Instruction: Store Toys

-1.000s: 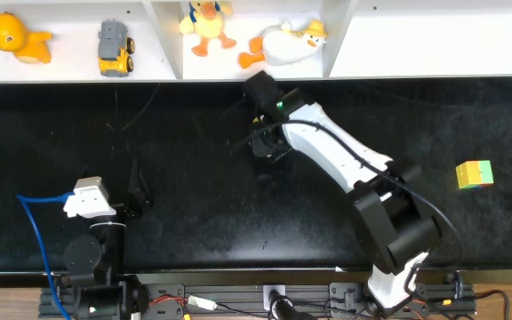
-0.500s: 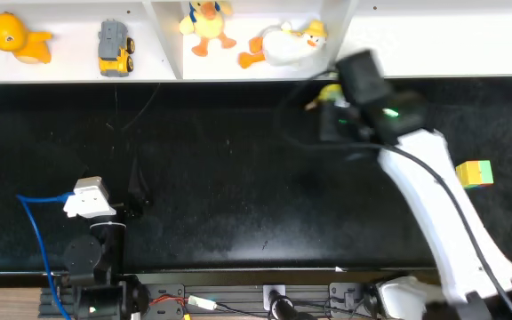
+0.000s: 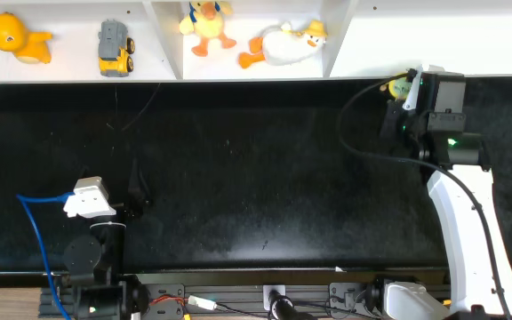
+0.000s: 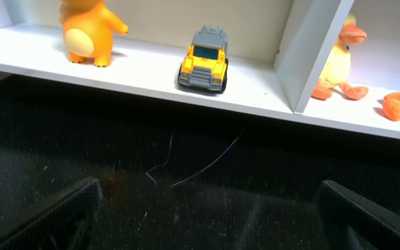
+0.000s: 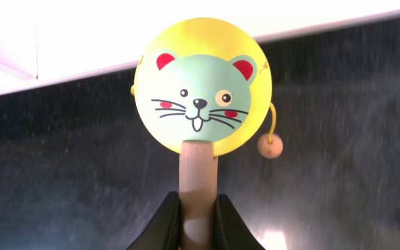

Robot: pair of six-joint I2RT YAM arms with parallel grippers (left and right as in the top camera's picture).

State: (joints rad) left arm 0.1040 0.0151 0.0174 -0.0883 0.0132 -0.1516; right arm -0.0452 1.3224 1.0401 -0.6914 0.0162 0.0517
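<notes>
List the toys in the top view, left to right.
orange duck → truck → yellow duck → white duck → rattle

Probably a robot lab: black bench (image 3: 238, 178), white shelf (image 3: 69, 73), loose cables (image 3: 41, 197).

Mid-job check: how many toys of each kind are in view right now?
Ducks: 3 (orange duck, yellow plush duck, white plush duck)
Toy truck: 1
Rattle drum: 1, held in the right gripper
Total: 5
</notes>
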